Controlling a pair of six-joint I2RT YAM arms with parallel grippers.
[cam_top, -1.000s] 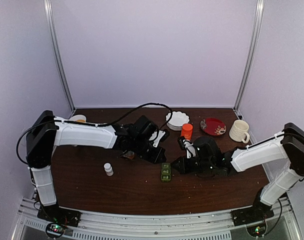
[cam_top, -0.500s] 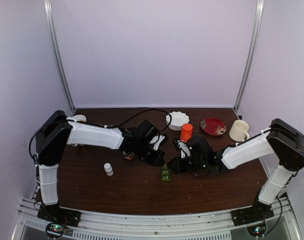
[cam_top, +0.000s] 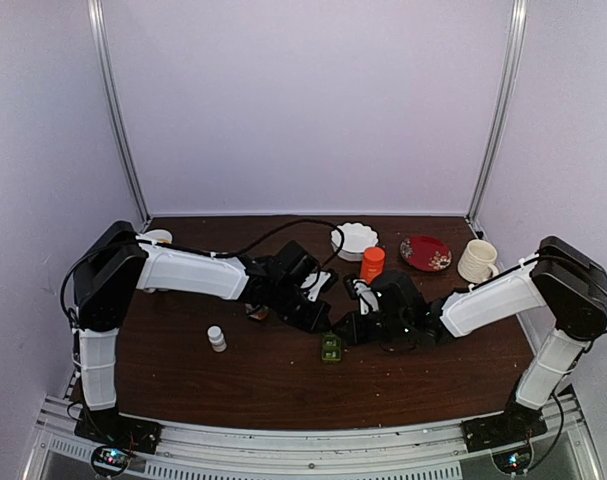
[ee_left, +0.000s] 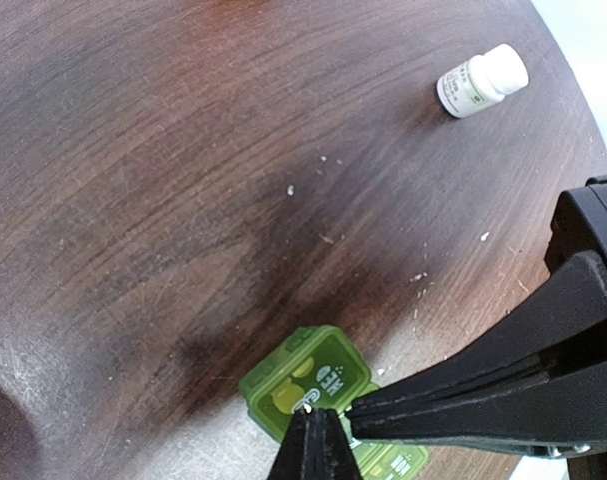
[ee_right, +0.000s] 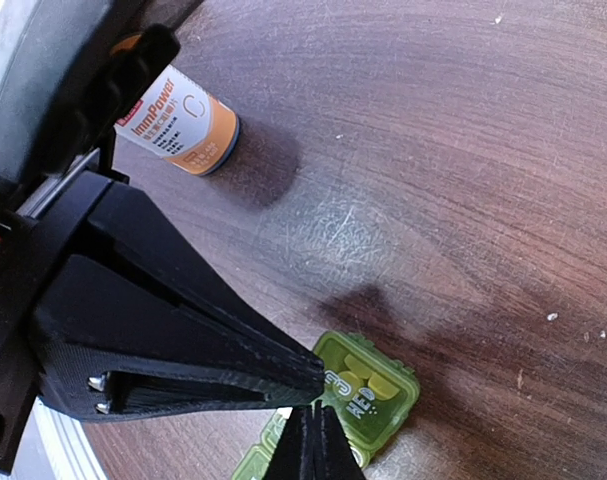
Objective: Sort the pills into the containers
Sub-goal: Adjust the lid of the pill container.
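Fingers pressed together on left gripper [ee_left: 311, 435] and right gripper [ee_right: 311, 435], tips nearly meeting over the green pill box [cam_top: 331, 347], 7 o'clock of orange bottle [cam_top: 372, 263]. Whitish specks [ee_left: 290, 190] lie at box's 12 o'clock, left wrist view.

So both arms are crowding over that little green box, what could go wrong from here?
The left end effector and right end effector, both shut, point at the same green pill box, so they might bump each other. The box looks small and light; a nudge could slide it across the table. Whitish specks, perhaps crumbs, lie scattered on the wood, and a pill could easily miss the box.
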